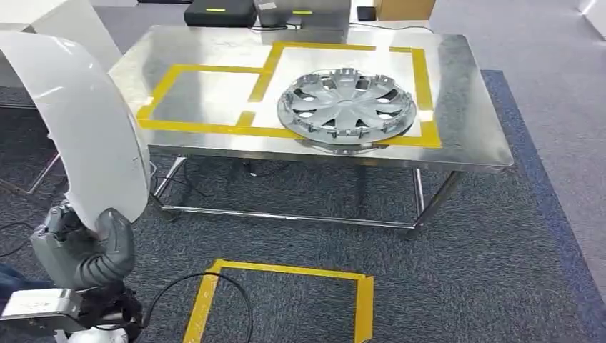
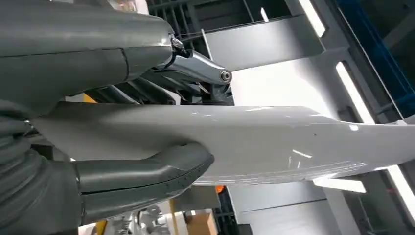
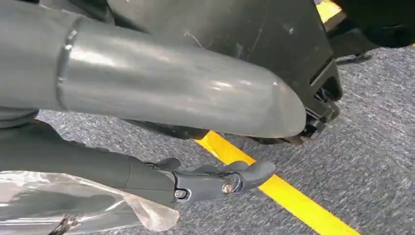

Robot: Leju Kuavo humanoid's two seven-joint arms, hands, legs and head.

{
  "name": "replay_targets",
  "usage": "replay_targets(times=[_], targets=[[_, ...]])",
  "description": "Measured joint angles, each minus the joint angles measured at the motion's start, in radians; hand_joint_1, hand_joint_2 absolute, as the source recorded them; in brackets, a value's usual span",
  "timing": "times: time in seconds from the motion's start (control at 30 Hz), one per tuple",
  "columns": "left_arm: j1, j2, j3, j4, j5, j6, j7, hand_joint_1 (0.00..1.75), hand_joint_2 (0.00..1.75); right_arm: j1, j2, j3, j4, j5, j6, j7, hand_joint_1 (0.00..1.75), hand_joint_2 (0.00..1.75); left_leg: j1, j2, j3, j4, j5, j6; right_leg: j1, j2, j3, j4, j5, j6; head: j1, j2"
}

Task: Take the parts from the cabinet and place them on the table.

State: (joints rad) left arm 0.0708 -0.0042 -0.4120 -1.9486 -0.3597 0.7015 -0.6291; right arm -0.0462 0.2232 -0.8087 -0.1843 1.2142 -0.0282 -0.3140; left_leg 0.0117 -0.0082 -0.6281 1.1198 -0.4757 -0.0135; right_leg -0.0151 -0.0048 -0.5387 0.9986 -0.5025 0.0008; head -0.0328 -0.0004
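A long, curved white panel (image 1: 86, 121), shaped like a car's wheel-arch trim, stands nearly upright at the robot's left side. Its long axis runs from the robot's left hand (image 1: 100, 246) up and back in an arc toward the top corner of the head view. The hand grips the panel at its lower end: in the left wrist view the thick grey thumb (image 2: 147, 169) presses one face of the panel (image 2: 274, 142) while darker fingers (image 2: 195, 68) close on the other.

Ahead stands a steel table (image 1: 472, 136), marked with two rectangles of yellow tape (image 1: 207, 128). A silver hubcap (image 1: 346, 107) already lies flat in the right-hand rectangle. The left-hand one looks free, and I judge it to be the panel's destination. It lies forward and to the right of the gripping hand, on the left arm's own side of the table, so the panel would likely need tipping from upright to flat as it goes over the near edge.

The right hand (image 3: 205, 178) hangs low over grey carpet (image 3: 372, 147) crossed by a yellow floor stripe (image 3: 288, 196). Its fingers are loosely extended, holding nothing.
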Motion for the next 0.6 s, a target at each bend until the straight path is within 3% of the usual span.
replay_targets(times=[0.03,0.07,0.2,0.23,0.27,0.33,0.37,0.4,0.43,0.47,0.53,0.57,0.6], targets=[[0.0,0.0,0.0,0.0,0.005,0.0,-0.002,1.75,1.75,0.0,0.0,0.0,0.0,0.0,0.0,0.001,0.0,0.0,0.0,0.006,0.034,-0.077,0.023,0.003,0.001,0.0,0.002,0.0,-0.004,0.005,0.0,0.0],[-0.001,0.0,0.0,-0.001,0.01,0.0,-0.003,1.75,1.75,-0.001,0.0,-0.001,0.0,0.0,0.0,0.002,0.0,0.0,-0.006,0.006,0.047,-0.099,0.003,0.007,0.008,0.002,0.0,0.006,-0.009,0.013,-0.001,0.0],[0.001,0.001,0.001,-0.003,0.012,0.0,-0.003,1.75,1.75,-0.004,0.0,-0.004,0.0,-0.001,0.0,0.005,0.0,0.0,-0.007,0.002,0.045,-0.103,0.003,0.033,0.003,-0.001,0.005,-0.001,-0.014,0.036,0.001,0.0],[0.001,0.0,0.002,-0.004,0.012,0.0,-0.003,1.75,1.75,-0.004,0.0,-0.005,0.0,-0.001,-0.001,0.005,0.0,0.0,-0.003,0.002,0.051,-0.107,0.005,0.038,0.002,0.001,-0.009,0.016,-0.026,0.041,0.004,0.0],[0.0,0.0,0.002,-0.005,0.012,0.0,-0.004,1.75,1.75,-0.004,0.0,-0.005,0.0,-0.001,-0.001,0.005,0.0,0.0,-0.003,0.003,0.051,-0.107,0.003,0.045,0.002,0.001,-0.035,0.067,-0.054,0.042,0.009,0.0],[0.001,-0.001,0.002,-0.006,0.012,0.0,-0.003,1.75,1.75,-0.003,0.0,-0.006,0.0,-0.001,-0.001,0.005,0.0,0.0,-0.005,0.003,0.051,-0.107,0.0,0.05,0.002,0.002,-0.125,0.234,-0.123,0.047,0.011,0.0],[0.001,-0.001,0.002,-0.006,0.012,0.0,-0.004,1.75,1.75,-0.001,0.0,-0.006,0.0,-0.001,-0.001,0.006,0.0,0.0,-0.007,0.003,0.052,-0.107,-0.002,0.053,0.002,0.002,-0.169,0.307,-0.141,0.047,0.013,0.0],[0.002,-0.001,0.002,-0.006,0.012,0.0,-0.004,1.75,1.75,0.0,0.0,-0.007,0.0,-0.002,-0.001,0.006,0.0,0.0,-0.008,0.002,0.054,-0.107,-0.005,0.054,0.002,0.002,-0.192,0.331,-0.133,0.047,0.012,0.0],[0.002,-0.001,0.002,-0.006,0.013,0.0,-0.004,1.75,1.75,0.001,0.0,-0.008,0.0,-0.002,-0.002,0.006,0.0,0.0,-0.008,0.0,0.059,-0.107,-0.008,0.053,0.003,0.002,-0.188,0.306,-0.099,0.045,0.012,0.0],[0.002,-0.001,0.002,-0.006,0.013,0.0,-0.003,1.75,1.75,0.0,0.0,-0.008,0.0,-0.002,-0.002,0.006,0.0,0.0,-0.009,-0.002,0.066,-0.107,-0.013,0.052,0.003,0.002,-0.162,0.24,-0.05,0.042,0.012,0.0],[0.002,-0.001,0.002,-0.006,0.013,0.0,-0.004,1.75,1.75,0.0,0.0,-0.009,0.0,-0.002,-0.002,0.006,0.0,0.0,-0.009,-0.004,0.084,-0.107,-0.025,0.046,0.005,0.003,-0.078,0.047,0.048,0.03,0.012,0.0],[0.002,-0.001,0.002,-0.006,0.012,0.0,-0.003,1.75,1.75,-0.001,0.0,-0.01,0.0,-0.002,-0.003,0.006,0.0,0.0,-0.016,-0.004,0.084,-0.104,-0.03,0.039,0.01,0.004,-0.059,0.029,0.027,0.027,0.011,0.0],[0.002,-0.001,0.002,-0.007,0.012,0.0,-0.003,1.75,1.75,-0.003,0.0,-0.01,0.0,-0.003,-0.005,0.006,0.0,0.0,-0.015,-0.005,0.081,-0.102,-0.033,0.035,0.009,0.003,-0.047,0.015,0.023,0.024,0.011,0.0]])
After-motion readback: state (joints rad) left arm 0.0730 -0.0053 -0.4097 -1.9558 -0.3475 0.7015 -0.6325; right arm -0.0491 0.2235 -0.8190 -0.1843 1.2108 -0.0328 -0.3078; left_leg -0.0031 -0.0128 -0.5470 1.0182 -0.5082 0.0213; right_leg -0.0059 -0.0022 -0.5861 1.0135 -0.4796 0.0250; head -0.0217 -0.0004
